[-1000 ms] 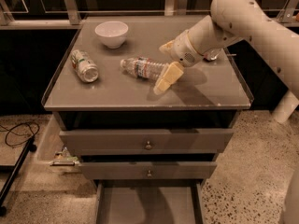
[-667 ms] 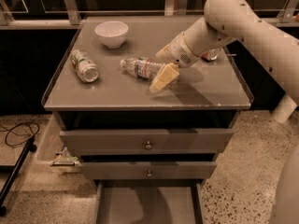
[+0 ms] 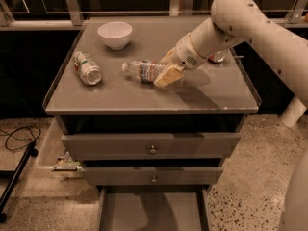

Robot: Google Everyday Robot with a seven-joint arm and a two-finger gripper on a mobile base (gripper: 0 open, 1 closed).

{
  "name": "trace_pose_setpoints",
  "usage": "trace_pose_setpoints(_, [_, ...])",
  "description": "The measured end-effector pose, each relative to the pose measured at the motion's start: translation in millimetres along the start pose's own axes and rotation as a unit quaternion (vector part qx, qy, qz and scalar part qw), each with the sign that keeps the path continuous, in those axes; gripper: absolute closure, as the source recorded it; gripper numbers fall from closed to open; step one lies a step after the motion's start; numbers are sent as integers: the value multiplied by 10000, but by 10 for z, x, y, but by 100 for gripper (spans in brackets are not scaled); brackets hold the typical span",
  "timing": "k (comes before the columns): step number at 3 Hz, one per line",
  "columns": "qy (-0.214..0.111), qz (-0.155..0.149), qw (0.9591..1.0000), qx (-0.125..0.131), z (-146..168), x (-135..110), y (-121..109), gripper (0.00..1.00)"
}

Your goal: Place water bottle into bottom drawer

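The water bottle (image 3: 141,70) lies on its side in the middle of the cabinet top (image 3: 120,97), cap pointing left. My gripper (image 3: 167,68) has come down at the bottle's right end; its cream fingers (image 3: 168,77) are closing on either side of the bottle's base, which is partly hidden behind them. The bottle rests on the top. The bottom drawer (image 3: 151,211) is pulled out at the foot of the cabinet, and its grey floor shows with nothing in it.
A green-and-white can (image 3: 87,68) lies on its side at the left of the top. A white bowl (image 3: 115,34) stands at the back left. A reddish can (image 3: 217,57) is partly hidden behind my arm. The two upper drawers (image 3: 152,146) are closed.
My gripper has moved left and down from beside the bottle's base until it sits around that end. The bottle has not moved.
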State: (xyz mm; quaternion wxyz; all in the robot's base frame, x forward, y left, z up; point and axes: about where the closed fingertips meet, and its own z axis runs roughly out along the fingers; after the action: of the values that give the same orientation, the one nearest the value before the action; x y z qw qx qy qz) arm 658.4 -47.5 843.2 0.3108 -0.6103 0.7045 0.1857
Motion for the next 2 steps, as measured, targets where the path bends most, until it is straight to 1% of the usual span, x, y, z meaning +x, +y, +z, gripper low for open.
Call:
trace_pose_setpoints(1, [0,0,10000,0,0,0,0,89])
trace_pose_setpoints(2, [0,0,10000,0,0,0,0,100])
